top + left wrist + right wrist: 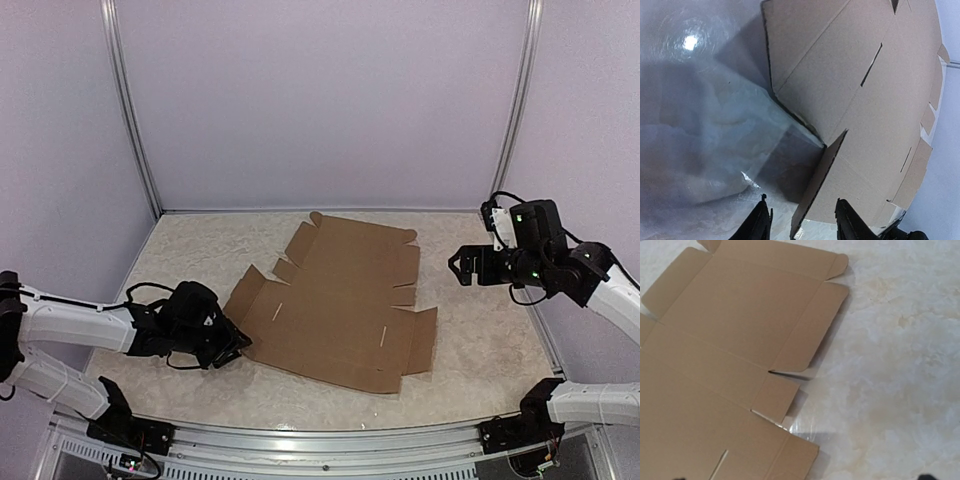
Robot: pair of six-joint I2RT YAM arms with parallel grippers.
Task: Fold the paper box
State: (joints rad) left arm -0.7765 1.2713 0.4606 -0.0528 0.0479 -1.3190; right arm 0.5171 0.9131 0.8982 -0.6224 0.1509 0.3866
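Paper box brown, mostly flat; left gripper parted astride its raised edge, contact unclear; right gripper spread wide.

The left claw sat low, jaws partly parted; the right claw hung raised, jaws spread wide.

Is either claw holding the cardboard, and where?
Not yet. The left claw straddles the left flap edge of the cardboard, jaws apart; the right claw hangs open, away.
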